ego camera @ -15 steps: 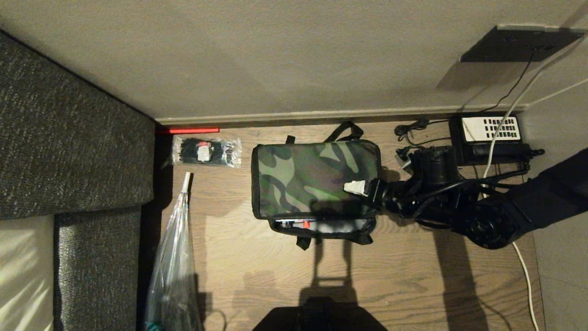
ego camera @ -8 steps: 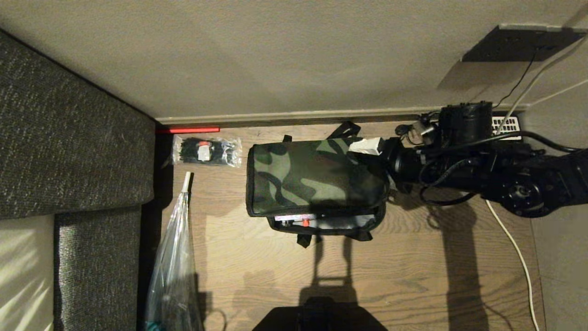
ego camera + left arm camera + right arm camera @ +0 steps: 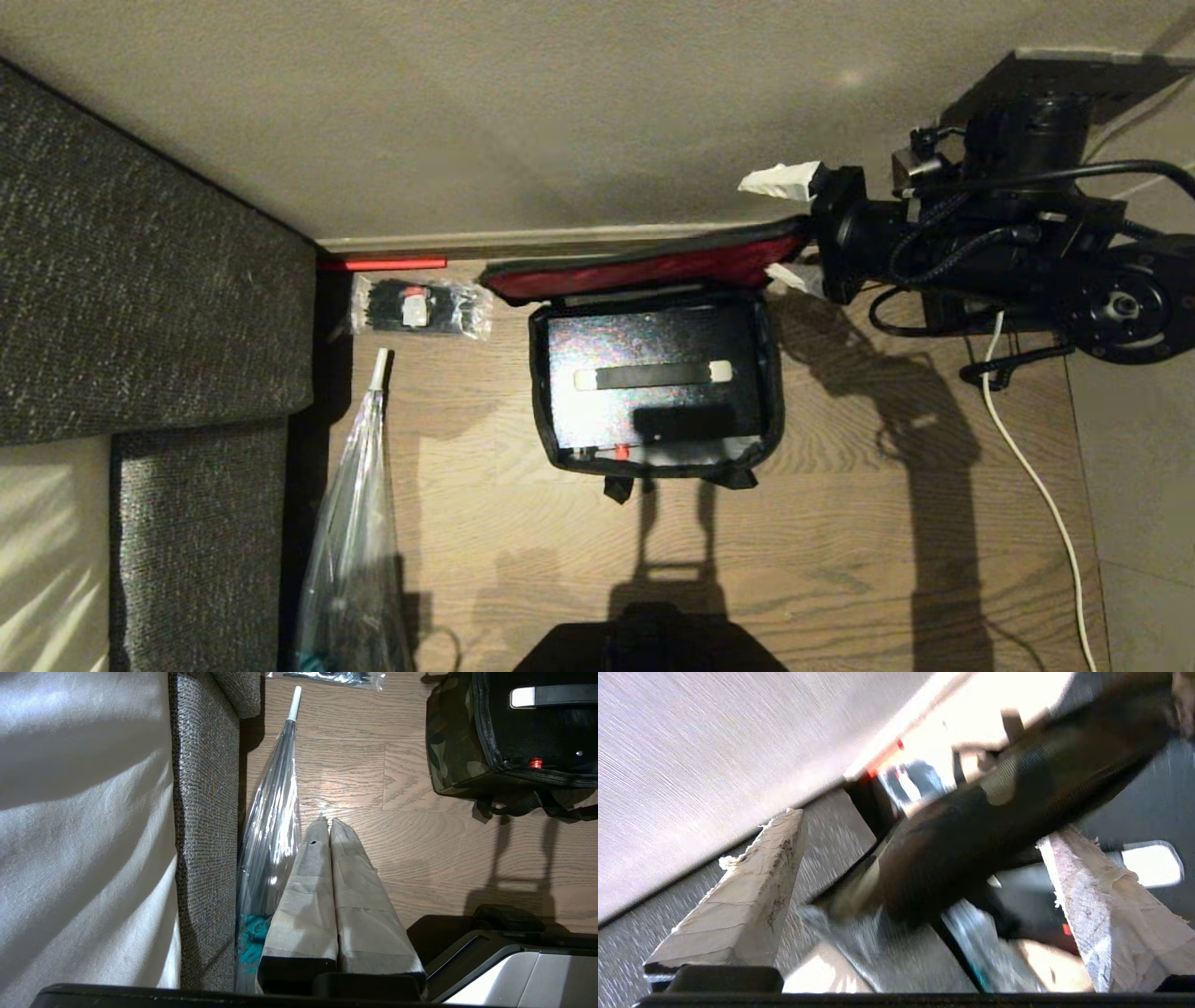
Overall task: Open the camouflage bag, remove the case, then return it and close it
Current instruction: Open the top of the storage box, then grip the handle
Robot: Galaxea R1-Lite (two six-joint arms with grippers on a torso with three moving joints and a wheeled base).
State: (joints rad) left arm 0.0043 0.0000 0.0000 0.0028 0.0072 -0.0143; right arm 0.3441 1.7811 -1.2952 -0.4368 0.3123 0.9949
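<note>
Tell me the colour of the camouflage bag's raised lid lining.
Bright red lining, clearest in the head view.

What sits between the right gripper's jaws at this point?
The camouflage bag's lid, raised with its red lining showing, runs between the wide-open jaws of the right gripper. Head and right wrist views both show it.

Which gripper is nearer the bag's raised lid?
Right. The right gripper is at the lid, its open fingers either side of the lid's right end. The left gripper hangs shut over the floor, left of the camouflage bag, well short of it.
</note>
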